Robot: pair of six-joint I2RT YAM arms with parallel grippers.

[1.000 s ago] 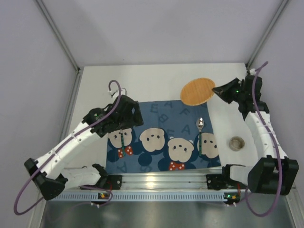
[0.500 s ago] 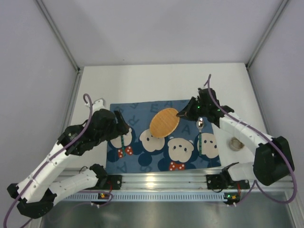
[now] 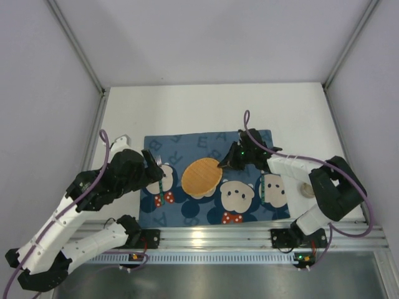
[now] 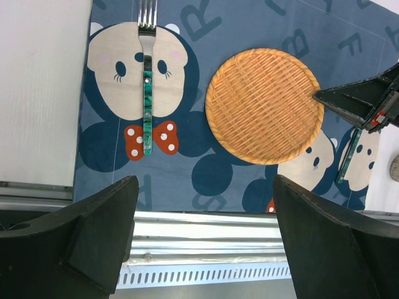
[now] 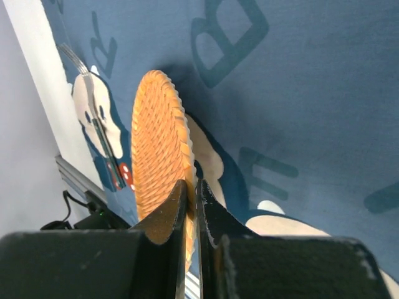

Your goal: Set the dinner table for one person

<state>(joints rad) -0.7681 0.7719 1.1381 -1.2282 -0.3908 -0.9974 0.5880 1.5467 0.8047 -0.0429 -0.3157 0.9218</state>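
Observation:
The white dinner table [image 3: 187,109] carries a blue cartoon placemat [image 3: 212,140]. My right gripper [image 3: 225,163] is shut on the right rim of a round woven orange plate [image 3: 201,175], holding it tilted and low over the mat's middle; I cannot tell if it touches. The wrist view shows the fingers [image 5: 193,187] pinching the plate's edge [image 5: 159,156]. A green-handled fork [image 3: 160,180] lies on the mat's left side. My left gripper [image 3: 153,167] is open and empty above it, its jaws wide [image 4: 206,243]. The plate [image 4: 265,104] and fork [image 4: 147,93] show there.
A green-handled spoon [image 3: 263,189] lies on the mat's right side, its bowl hidden under my right arm. A small round beige object [image 3: 307,189] sits on the table right of the mat. Grey walls close in the back and both sides.
My right gripper carried the plate from the far right of the table down and left onto the mat's middle. My left arm pulled back left, away from the fork.

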